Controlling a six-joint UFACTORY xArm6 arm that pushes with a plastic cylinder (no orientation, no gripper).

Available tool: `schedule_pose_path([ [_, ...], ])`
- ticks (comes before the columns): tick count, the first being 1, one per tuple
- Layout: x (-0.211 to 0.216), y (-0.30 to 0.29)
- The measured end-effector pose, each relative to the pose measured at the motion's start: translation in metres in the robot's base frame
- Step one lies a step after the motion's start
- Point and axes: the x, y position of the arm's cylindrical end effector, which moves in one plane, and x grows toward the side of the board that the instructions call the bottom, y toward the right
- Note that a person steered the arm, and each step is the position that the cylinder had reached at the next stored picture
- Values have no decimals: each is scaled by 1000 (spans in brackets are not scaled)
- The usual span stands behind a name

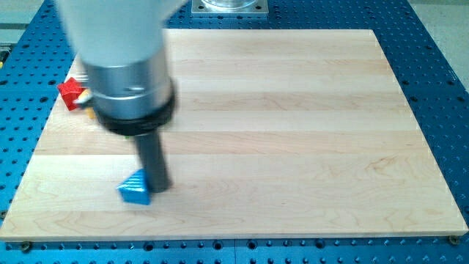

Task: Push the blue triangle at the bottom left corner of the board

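Resting on the wooden worktop [293, 110], my tip [159, 189] touches the right side of the blue triangle [135, 188], near the view's bottom left. I carry no claw, only this rod. A red block [70, 92] sits at the left edge, partly hidden behind my arm.

**No readable text**

No words, labels, brand marks, numbers or signs can be read anywhere: the pale wooden board [293, 132], the blue perforated metal table [440, 59] around it and the blurred grey arm housing [117, 44] at upper left carry none
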Motion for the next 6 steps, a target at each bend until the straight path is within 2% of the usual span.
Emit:
schedule_pose_path([
  [1,4,-47],
  [2,10,-4],
  [3,22,-34],
  [5,61,-54],
  [6,61,-105],
])
